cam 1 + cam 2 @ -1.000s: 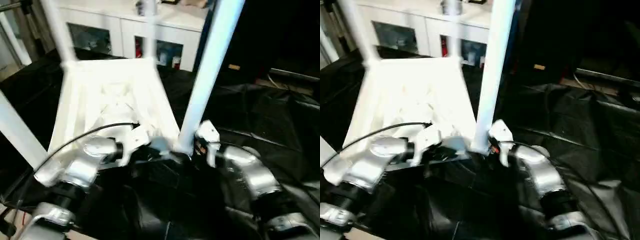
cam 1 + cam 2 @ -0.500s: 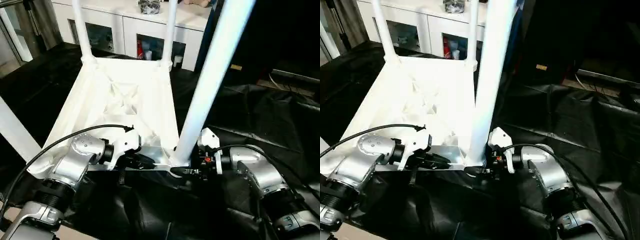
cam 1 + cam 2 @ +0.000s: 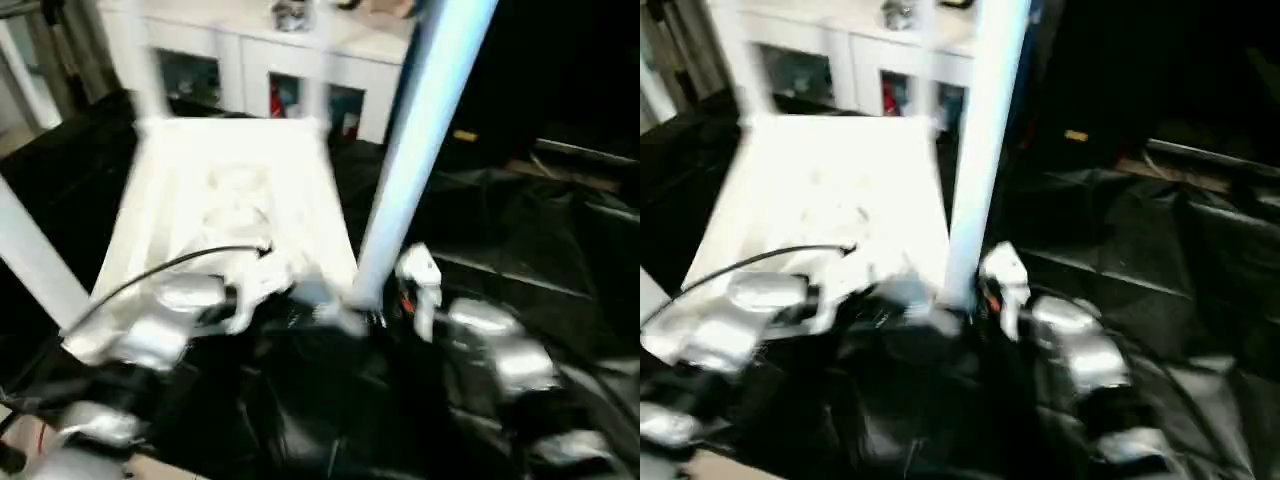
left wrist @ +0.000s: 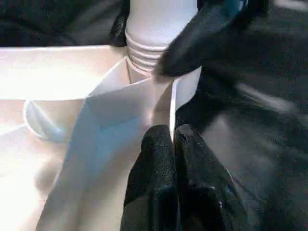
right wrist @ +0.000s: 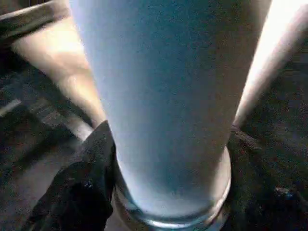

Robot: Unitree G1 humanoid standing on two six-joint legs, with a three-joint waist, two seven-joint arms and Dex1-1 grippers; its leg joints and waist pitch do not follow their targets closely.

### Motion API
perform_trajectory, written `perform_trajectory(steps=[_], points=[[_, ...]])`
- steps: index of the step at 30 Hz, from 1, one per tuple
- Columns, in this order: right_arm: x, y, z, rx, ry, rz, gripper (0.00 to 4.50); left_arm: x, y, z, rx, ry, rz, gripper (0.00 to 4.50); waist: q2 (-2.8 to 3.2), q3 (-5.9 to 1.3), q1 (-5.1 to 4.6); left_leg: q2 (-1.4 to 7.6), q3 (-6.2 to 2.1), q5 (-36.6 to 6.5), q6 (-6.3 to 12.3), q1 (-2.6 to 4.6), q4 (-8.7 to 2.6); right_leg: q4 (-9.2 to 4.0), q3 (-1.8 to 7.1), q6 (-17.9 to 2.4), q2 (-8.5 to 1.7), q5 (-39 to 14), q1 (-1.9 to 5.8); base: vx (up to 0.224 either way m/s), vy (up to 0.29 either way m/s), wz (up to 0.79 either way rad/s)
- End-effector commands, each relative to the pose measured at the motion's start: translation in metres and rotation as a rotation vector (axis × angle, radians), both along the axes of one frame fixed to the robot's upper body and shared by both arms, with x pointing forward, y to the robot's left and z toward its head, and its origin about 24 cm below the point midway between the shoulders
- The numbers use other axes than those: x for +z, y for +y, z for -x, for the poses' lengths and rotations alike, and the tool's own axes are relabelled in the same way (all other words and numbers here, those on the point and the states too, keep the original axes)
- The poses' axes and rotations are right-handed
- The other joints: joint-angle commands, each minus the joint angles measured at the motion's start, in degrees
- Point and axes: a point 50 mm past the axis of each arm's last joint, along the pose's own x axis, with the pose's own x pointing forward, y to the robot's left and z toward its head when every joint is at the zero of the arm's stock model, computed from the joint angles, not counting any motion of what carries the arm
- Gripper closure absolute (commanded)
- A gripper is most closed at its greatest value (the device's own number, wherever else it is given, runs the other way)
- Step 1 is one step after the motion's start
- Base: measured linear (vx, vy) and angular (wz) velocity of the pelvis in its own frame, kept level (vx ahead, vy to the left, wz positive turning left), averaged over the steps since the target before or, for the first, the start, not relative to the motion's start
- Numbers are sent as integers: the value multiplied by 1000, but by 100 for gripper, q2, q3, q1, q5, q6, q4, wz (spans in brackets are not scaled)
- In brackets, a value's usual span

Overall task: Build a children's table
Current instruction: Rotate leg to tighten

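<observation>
The children's table lies upside down on a black sheet, its white ribbed underside [image 3: 230, 190] facing up. One white tube leg [image 3: 410, 170] stands in the near right corner socket [image 4: 144, 53], and its threaded end shows there. My left gripper [image 4: 172, 134] is shut on the thin rim of the top beside that socket. My right gripper [image 3: 378, 312] sits at the base of this leg [image 5: 163, 96], with the tube held between both black fingers. That gripper's finger [image 4: 192, 43] also lies against the leg in the left wrist view.
Another leg [image 3: 35, 265] rises at the near left corner, and two more [image 3: 140, 60] stand at the far corners. A white cabinet with glass doors [image 3: 270, 70] stands behind the table. The crumpled black sheet [image 3: 520, 230] spreads out to the right.
The table and my arms have shifted and blurred, but the head camera has hardly moved. Both grippers stay at the near right corner, the left on the rim and the right at the leg's base.
</observation>
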Motion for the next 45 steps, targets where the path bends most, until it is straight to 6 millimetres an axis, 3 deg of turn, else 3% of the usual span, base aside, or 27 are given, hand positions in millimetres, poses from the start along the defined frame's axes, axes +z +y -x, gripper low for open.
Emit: perform_trajectory(steps=[1,4,5,6,7,8,9,16,19,20,21,23,24,25,28,33,34,36,45], points=[[-19,16,6,-53,64,62,177,2,-25,-4,47,-23,61,450,23,-232,14,144,-145,-2052,-174,31,-428,-602,198,-665,-356,-2978,140,0,0,0],[-18,36,3,-152,55,40,178,2,-40,-6,90,-36,75,450,19,-234,4,146,-130,-2132,-135,42,-419,-618,209,-662,-337,-2872,97,0,0,0],[-16,45,2,-182,46,24,178,2,-46,-6,101,-37,83,450,20,-238,-44,144,-175,-2072,-175,-48,-467,-604,187,-593,-341,-2825,158,0,0,0],[-14,50,2,-182,41,14,178,2,-49,-5,96,-36,88,450,20,-237,-45,147,-192,-2118,-193,-48,-474,-594,166,-554,-340,-2877,167,0,0,0],[-14,52,3,-179,37,11,178,1,-51,-4,92,-35,90,450,5,-237,-36,139,-181,-2190,-173,-16,-459,-625,171,-500,-340,-2957,130,0,0,0],[-11,60,3,-154,10,6,144,0,-55,-1,68,-34,86,450,10,-240,-28,141,-168,-2223,-149,18,-445,-633,194,-537,-342,-2843,103,0,0,0],[-8,62,3,-126,-1,-15,123,-1,-56,1,45,-29,77,450,5,-243,-26,146,-164,-2203,-122,8,-450,-609,202,-601,-331,-2636,112,0,0,0],[-5,53,3,-76,-13,-20,80,-5,-48,5,12,-22,41,450,8,-248,-15,158,-137,-2075,-48,-8,-452,-549,215,-826,-317,-2064,146,0,0,0],[-1,39,-1,-71,-42,-1,64,0,-34,11,-55,-38,6,450,17,-273,-13,166,-134,-1787,-6,-44,-451,-484,216,-945,-319,-1614,199,0,0,0],[0,35,-2,-69,-45,3,46,2,-30,10,-54,-50,-12,450,76,-278,-1,173,-123,-1686,-2,-12,-438,-460,222,-1026,-314,-1383,189,0,0,0],[1,29,-3,-67,-58,20,29,9,-20,8,-18,-54,-12,450,53,-304,-5,166,-96,-1353,45,-19,-406,-400,225,-1182,-296,-815,225,0,0,0],[2,23,-5,-72,-64,41,20,17,-11,10,-13,-20,-6,450,61,-323,2,159,-77,-1007,71,-15,-379,-314,214,-1332,-275,-245,260,0,0,0],[2,21,-5,-73,-65,46,12,19,-9,11,-16,-3,-6,450,49,-318,-13,153,-71,-921,125,-39,-380,-309,221,-1384,-280,-138,267,0,0,0],[3,18,-6,-76,-65,48,5,21,-7,13,-18,14,-9,417,43,-316,0,148,-51,-859,168,-26,-363,-308,222,-1453,-278,-56,256,0,0,0],[3,13,-6,-80,-65,48,5,23,-6,18,-30,33,-19,409,54,-291,12,157,-43,-1007,174,-7,-371,-332,222,-1482,-273,-305,246,0,0,0],[4,7,-7,-81,-65,56,5,19,-6,20,5,54,-54,366,47,-273,14,156,-49,-1323,45,9,-390,-395,229,-1283,-268,-925,223,0,0,0],[4,7,-7,-81,-65,56,5,19,-6,20,5,54,-54,353,68,-273,16,156,-55,-1334,26,9,-394,-395,228,-1263,-268,-949,222,0,0,0],[4,7,-8,-77,-64,57,5,21,-3,16,42,31,-62,336,53,-277,3,151,-60,-1344,-3,-1,-392,-396,226,-1213,-260,-958,227,0,0,0],[3,10,-5,-60,-64,59,5,25,4,8,91,-17,-82,336,58,-287,0,139,-57,-1234,42,-12,-378,-381,221,-1254,-257,-781,238,0,0,0]])
